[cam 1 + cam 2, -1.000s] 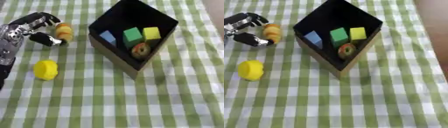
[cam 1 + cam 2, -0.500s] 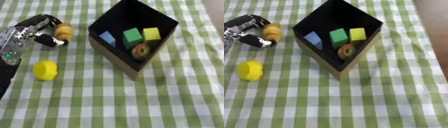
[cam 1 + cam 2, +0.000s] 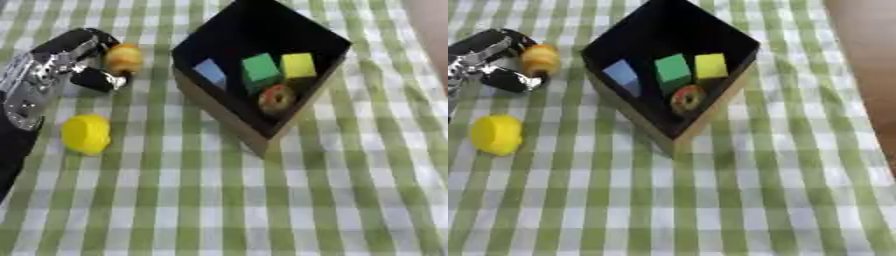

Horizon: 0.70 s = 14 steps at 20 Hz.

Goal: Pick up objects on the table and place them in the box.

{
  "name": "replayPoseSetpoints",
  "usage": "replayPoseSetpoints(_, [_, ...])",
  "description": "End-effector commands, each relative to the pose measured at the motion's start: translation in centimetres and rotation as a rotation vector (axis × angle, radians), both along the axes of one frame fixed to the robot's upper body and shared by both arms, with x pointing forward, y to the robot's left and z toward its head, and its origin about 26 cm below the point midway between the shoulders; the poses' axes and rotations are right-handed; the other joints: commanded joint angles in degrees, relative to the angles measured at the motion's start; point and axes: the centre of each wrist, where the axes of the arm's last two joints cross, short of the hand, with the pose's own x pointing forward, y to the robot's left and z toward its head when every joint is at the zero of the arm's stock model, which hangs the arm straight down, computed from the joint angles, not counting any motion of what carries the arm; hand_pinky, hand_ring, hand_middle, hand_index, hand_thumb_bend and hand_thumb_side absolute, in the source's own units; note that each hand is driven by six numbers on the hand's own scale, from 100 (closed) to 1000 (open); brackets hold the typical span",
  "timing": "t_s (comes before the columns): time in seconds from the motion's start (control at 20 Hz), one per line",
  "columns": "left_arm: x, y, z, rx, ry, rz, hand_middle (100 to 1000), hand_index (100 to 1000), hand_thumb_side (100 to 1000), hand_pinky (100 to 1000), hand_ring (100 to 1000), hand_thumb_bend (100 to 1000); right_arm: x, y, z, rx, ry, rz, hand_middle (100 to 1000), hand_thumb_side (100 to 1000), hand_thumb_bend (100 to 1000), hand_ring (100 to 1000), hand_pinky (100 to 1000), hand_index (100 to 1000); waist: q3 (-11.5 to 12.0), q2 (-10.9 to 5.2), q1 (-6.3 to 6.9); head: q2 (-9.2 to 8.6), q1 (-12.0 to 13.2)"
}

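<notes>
The left hand point(image 3: 74, 62) curls around the orange ball point(image 3: 123, 58), thumb below. Best to close fully before lifting toward the box point(image 3: 229, 112).

The left hand point(image 3: 74, 60) at the upper left partly hides the orange object point(image 3: 123, 58), too blurred to identify. The box point(image 3: 229, 111) top corner is cropped. The arm leaves the left edge.
</notes>
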Motion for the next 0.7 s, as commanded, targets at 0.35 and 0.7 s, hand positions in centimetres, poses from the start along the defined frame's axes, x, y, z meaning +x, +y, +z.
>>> replayPoseSetpoints(0.35, [-1.2, 0.2, 3.4, 0.059, -0.116, -0.006, 705, 775, 257, 770, 730, 242, -0.5, -0.3, 0.3, -0.013, -0.011, -0.006, 642, 542, 100, 849, 860, 852, 0.53, -2.23, 0.26, 0.11, -0.43])
replayPoseSetpoints(0.7, [-2.6, -0.4, 6.1, 0.07, -0.206, -0.026, 698, 769, 249, 769, 723, 230, -0.5, -0.4, 0.2, -0.014, -0.009, -0.01, 645, 543, 100, 847, 859, 853, 1.54, -3.18, 0.18, 0.24, -0.89])
